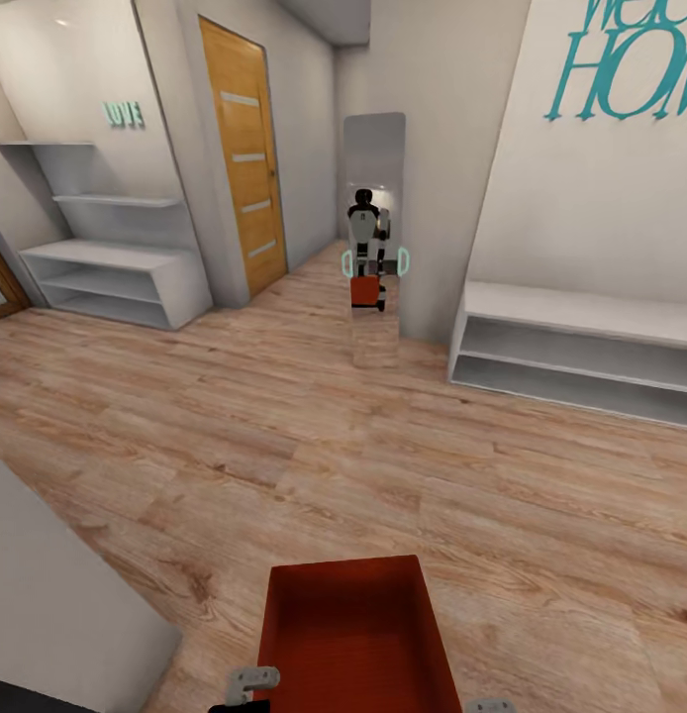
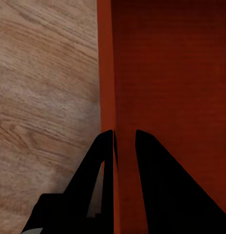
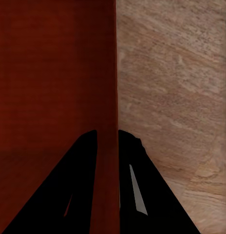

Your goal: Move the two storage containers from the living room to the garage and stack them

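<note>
Held low at the near edge of the head view, one orange-red storage container [image 1: 358, 634] hung over the wood plank floor [image 1: 284, 446]. Left gripper [image 2: 125, 141] and right gripper [image 3: 108, 139] each pinched a side wall between closed fingers. Ahead stood a mirror [image 1: 375, 238].

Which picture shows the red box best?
The head view: most of the open red box shows, carried over the wood floor. Each wrist view shows just one thin side wall, pinched by the left gripper or right gripper.
</note>
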